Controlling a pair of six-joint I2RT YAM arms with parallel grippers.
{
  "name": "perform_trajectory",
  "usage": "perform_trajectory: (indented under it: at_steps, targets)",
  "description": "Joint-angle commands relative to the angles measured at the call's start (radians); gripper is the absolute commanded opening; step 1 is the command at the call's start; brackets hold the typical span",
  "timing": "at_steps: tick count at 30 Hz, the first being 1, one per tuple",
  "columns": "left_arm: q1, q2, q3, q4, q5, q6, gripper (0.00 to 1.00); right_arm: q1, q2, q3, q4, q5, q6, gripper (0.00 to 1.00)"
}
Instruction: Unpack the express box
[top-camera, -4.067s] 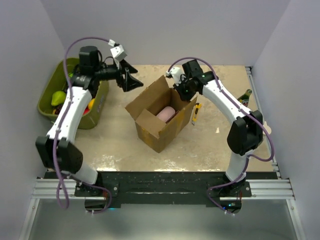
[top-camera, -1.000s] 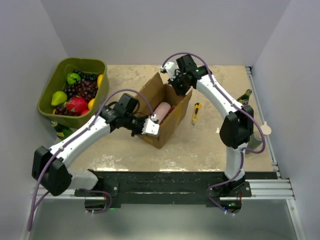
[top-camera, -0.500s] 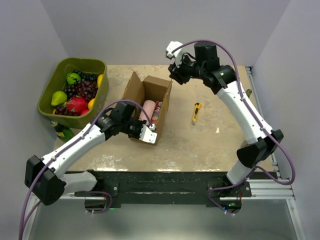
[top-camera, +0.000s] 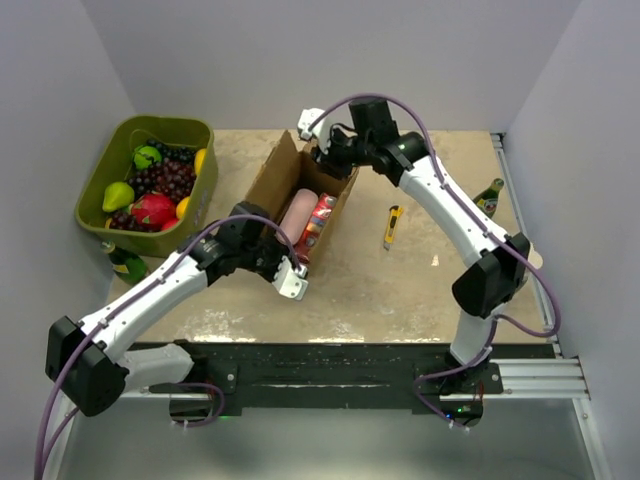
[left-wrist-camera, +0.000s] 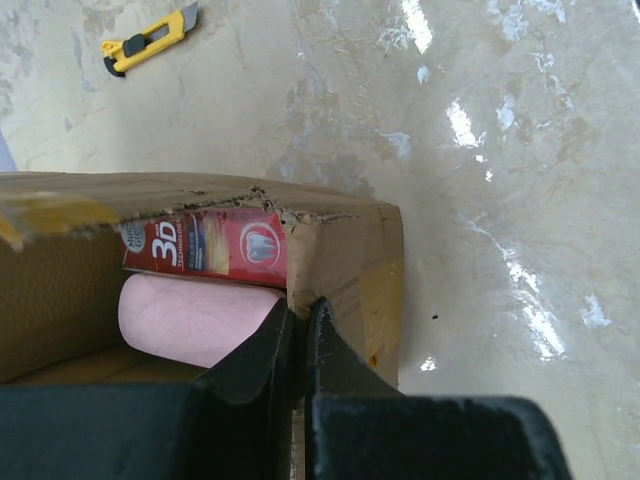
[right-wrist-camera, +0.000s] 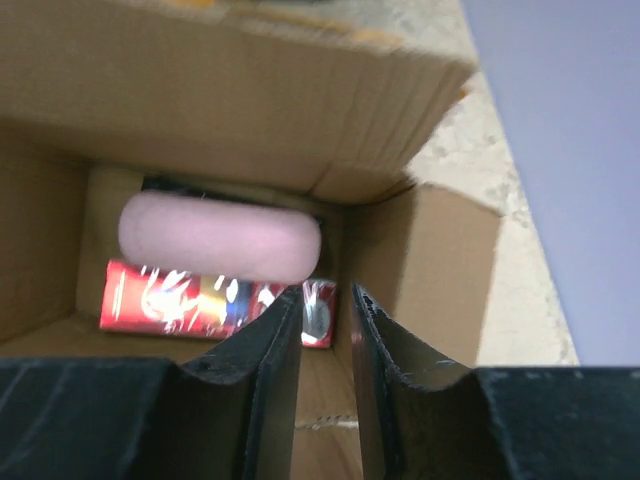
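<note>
Moved: right gripper (top-camera: 320, 158) had come down towards the far end of the express box (top-camera: 270, 178) since half a second earlier; the box had turned slightly.
Express box: lay open at mid-table, between both grippers, beside the green fruit bin (top-camera: 165, 122).
Contents: pink roll (top-camera: 297, 215) and red pack (top-camera: 318, 215) lay side by side inside.
Left gripper (left-wrist-camera: 298, 310): fingers were all but closed, pinching the box's near corner wall.
Right gripper, state: jaws stood narrowly apart above the open box, holding nothing.
Utility knife (top-camera: 392, 226): lay on the table right of the box, apart from it.
</note>
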Motion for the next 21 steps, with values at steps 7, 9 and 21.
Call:
perform_trajectory:
  at_steps: [7, 9, 21]
  targets:
    - [0.006, -0.093, -0.105, 0.271, -0.150, 0.246, 0.00, 0.059, -0.520, -0.876, 0.291, 0.091, -0.277, 0.29]
    - [0.006, -0.112, -0.136, 0.299, -0.137, 0.288, 0.00, 0.075, -0.553, -0.949, 0.354, 0.129, -0.284, 0.30]
    - [0.006, -0.139, -0.165, 0.265, -0.018, 0.407, 0.00, 0.087, -0.317, -0.484, -0.015, 0.079, -0.646, 0.44]
